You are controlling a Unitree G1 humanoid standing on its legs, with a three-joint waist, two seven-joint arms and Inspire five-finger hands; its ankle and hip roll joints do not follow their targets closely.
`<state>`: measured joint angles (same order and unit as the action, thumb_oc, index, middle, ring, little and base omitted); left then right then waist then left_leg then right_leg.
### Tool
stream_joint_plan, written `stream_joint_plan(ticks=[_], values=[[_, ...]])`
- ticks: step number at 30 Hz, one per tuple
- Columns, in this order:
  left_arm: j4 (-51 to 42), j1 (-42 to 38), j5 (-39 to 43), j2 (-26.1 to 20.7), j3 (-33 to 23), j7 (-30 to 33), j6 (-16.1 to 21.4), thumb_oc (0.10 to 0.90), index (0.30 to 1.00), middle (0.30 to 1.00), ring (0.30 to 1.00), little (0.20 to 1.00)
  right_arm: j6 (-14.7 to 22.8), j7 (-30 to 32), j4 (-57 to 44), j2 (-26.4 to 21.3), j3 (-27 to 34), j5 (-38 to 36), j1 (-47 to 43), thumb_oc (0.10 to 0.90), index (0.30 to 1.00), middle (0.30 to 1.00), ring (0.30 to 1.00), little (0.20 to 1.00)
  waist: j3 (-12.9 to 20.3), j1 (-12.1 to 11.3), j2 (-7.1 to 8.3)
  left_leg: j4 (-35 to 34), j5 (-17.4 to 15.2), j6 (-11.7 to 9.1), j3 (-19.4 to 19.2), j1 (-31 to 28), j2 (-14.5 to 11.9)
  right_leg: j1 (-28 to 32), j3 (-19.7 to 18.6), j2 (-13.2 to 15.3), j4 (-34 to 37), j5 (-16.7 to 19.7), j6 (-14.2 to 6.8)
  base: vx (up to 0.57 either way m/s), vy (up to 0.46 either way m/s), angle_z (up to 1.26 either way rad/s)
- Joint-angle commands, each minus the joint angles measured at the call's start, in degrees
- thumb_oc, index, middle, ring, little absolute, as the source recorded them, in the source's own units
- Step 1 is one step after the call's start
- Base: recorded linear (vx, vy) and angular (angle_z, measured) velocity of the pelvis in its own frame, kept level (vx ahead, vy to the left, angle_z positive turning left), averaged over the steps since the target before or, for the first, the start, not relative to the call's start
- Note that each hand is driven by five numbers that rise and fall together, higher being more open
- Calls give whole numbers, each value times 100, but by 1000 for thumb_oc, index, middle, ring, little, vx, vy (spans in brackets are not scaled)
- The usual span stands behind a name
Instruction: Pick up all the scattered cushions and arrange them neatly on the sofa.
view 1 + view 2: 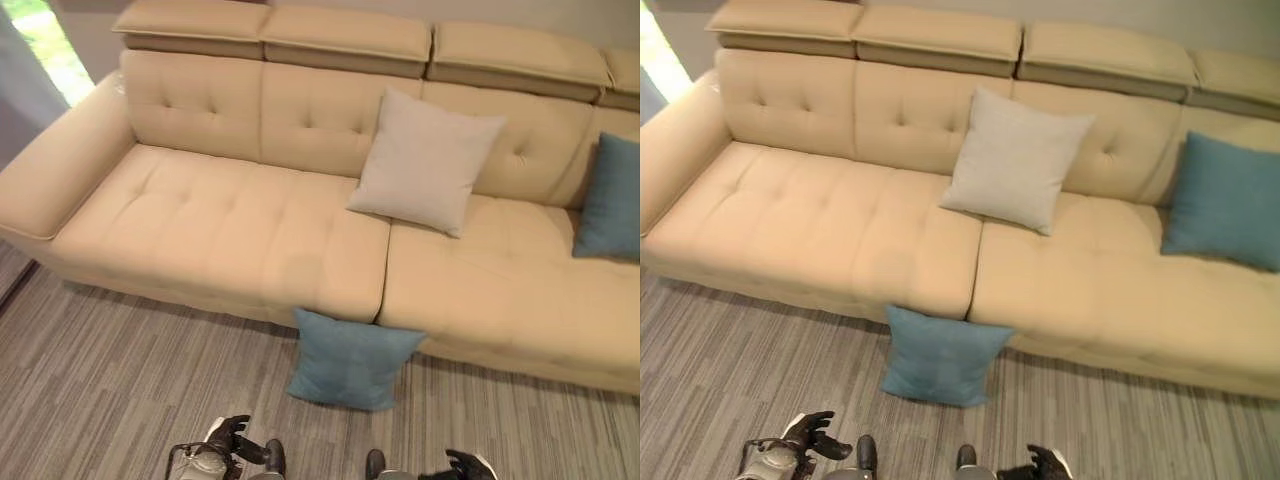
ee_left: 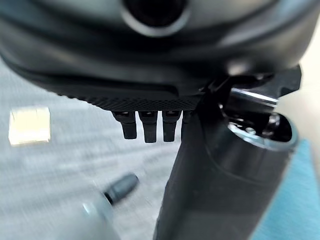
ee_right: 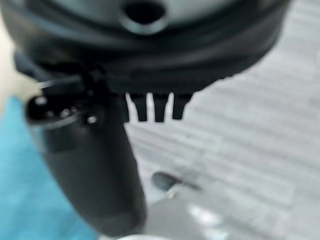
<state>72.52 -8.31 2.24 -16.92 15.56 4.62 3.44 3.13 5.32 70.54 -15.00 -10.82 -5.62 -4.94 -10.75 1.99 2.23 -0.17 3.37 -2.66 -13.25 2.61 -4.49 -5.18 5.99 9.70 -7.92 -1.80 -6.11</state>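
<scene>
The square teal fabric cushion (image 1: 349,358) is propped on the grey striped carpet floor (image 1: 110,390), leaning against the front of the beige tufted leather sofa (image 1: 230,230). Both the left hand (image 1: 232,437) and right hand (image 1: 466,465) are held low with fingers relaxed, nothing gripped. A one-sided grab could probably let the soft cushion fold and slip. A light grey square cushion (image 1: 425,160) and another teal cushion (image 1: 610,198) are already leaned on the backrest.

Two cushions (image 1: 425,160) (image 1: 610,197) on the sofa (image 1: 200,220); a third cushion (image 1: 348,360) on the floor before it.
</scene>
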Motion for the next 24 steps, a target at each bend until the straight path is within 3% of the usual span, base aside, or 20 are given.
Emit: stream_joint_plan(ticks=[1,2,3,5,8,10,11,12,14,15,16,20,21,22,24], values=[[59,3,82,-87,-112,68,145,800,900,900,900,900,111,99,-192,-223,-225,-71,9,800,900,900,900,900,23,-78,72,623,-683,128,284,368,-204,-228,305,133,-438,-43,-182,102,230,-59],[71,42,113,-98,-168,63,141,800,900,900,900,900,123,100,-199,-250,-301,-47,-22,800,900,900,900,900,-32,-68,74,567,-742,178,212,189,-46,-344,452,-134,-354,-59,-117,61,105,-39],[71,41,113,-98,-169,63,140,800,900,900,900,900,123,100,-198,-250,-300,-47,-24,800,900,900,900,900,-20,-67,74,560,-728,178,212,203,-46,-355,453,-136,-340,-44,-115,84,116,-51],[112,95,146,-54,-227,55,133,800,900,900,900,900,137,136,-180,-259,-353,-19,-33,800,900,900,900,900,-33,-90,42,435,-899,149,164,-34,40,-450,1073,-322,-77,-166,-5,143,17,-52],[147,106,88,-41,-244,16,154,800,900,900,900,900,142,137,-151,-284,-352,-2,-14,800,900,900,900,900,-41,-49,84,470,-900,174,143,-96,114,-341,1185,-387,300,-82,39,104,-57,-35],[152,148,68,-3,-248,30,156,800,900,900,900,900,162,127,-148,-279,-365,-42,54,800,900,900,900,900,-34,-24,122,640,-976,134,154,-65,127,-238,946,-507,348,-94,151,145,-135,19],[130,134,84,59,-259,-19,174,800,900,900,900,900,179,149,-122,-326,-293,-79,96,800,900,900,900,900,-6,-5,129,1100,-1052,-35,26,3,-50,-57,1055,-488,479,-96,214,119,-136,17],[130,134,84,59,-259,-18,174,800,900,900,900,900,179,149,-122,-326,-293,-79,96,800,900,900,900,900,-6,-2,127,1111,-1057,-36,30,9,-54,-55,1059,-491,482,-95,215,101,-190,22],[78,79,72,122,-173,-4,169,800,900,900,900,900,190,172,-122,-382,-263,-150,101,800,900,900,900,900,-118,26,144,2011,-745,-201,-102,399,-454,130,1098,-536,543,-165,379,40,-161,33],[23,55,127,148,-135,36,174,800,900,900,900,900,184,184,-94,-399,-313,-193,74,800,900,900,900,900,-202,-42,132,2398,-529,-231,117,661,-482,245,1072,-620,600,-209,497,41,-104,24],[23,55,127,148,-135,36,174,800,900,900,900,900,184,184,-94,-399,-313,-193,74,800,900,900,900,900,-203,-40,130,2403,-531,-232,120,664,-484,247,1074,-621,601,-209,498,69,-76,11],[-7,111,217,215,-126,30,194,800,900,900,900,900,177,181,-57,-447,-283,-179,140,800,900,900,900,900,-91,-56,100,1608,-621,-215,277,617,-452,430,1048,-583,820,-245,374,142,38,-7],[-13,117,213,223,-110,26,198,800,900,900,900,900,176,184,-60,-458,-269,-175,150,800,900,900,900,900,-70,-85,78,1257,-510,-230,328,648,-441,475,1035,-591,876,-251,339,201,163,12],[-39,130,272,226,-118,0,209,800,900,900,900,900,187,190,-63,-474,-264,-144,125,800,900,900,900,900,-67,-163,-31,643,-342,-275,616,616,-370,495,917,-670,856,-303,304,140,137,20],[-42,150,278,225,-109,18,210,800,900,900,900,900,199,217,-46,-484,-260,-107,164,800,900,900,900,900,-61,-150,-77,663,-318,-282,797,557,-311,512,860,-652,814,-316,292,107,126,-16]])
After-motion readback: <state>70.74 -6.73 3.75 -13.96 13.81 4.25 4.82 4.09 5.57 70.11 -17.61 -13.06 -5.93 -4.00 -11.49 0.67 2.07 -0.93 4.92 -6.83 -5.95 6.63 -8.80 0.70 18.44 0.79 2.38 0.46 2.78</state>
